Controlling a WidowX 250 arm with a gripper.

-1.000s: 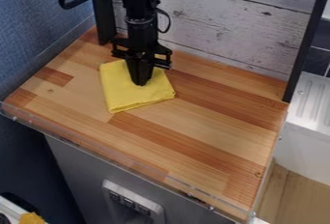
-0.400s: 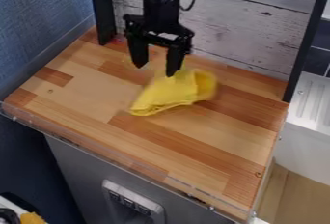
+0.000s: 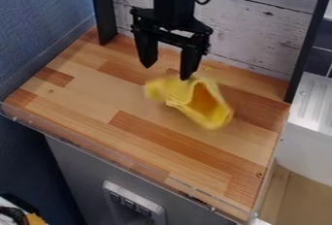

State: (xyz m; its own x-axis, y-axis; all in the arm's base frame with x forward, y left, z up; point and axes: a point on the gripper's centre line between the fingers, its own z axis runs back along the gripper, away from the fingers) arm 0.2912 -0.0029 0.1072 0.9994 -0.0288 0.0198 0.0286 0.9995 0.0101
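A whitewashed plank panel (image 3: 259, 32) stands between two black upright posts (image 3: 102, 10) behind the striped brown wooden worktop (image 3: 71, 98). Left is a blue textured wall (image 3: 39, 20); right, a white ribbed surface (image 3: 316, 105), possibly a drainboard.

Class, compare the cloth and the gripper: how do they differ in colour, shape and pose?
The cloth is yellow; the gripper is black. The cloth is crumpled, with curving folds, while the gripper has two straight fingers. The cloth spreads sideways, whereas the gripper points down, fingers apart. Both are above the wooden worktop.
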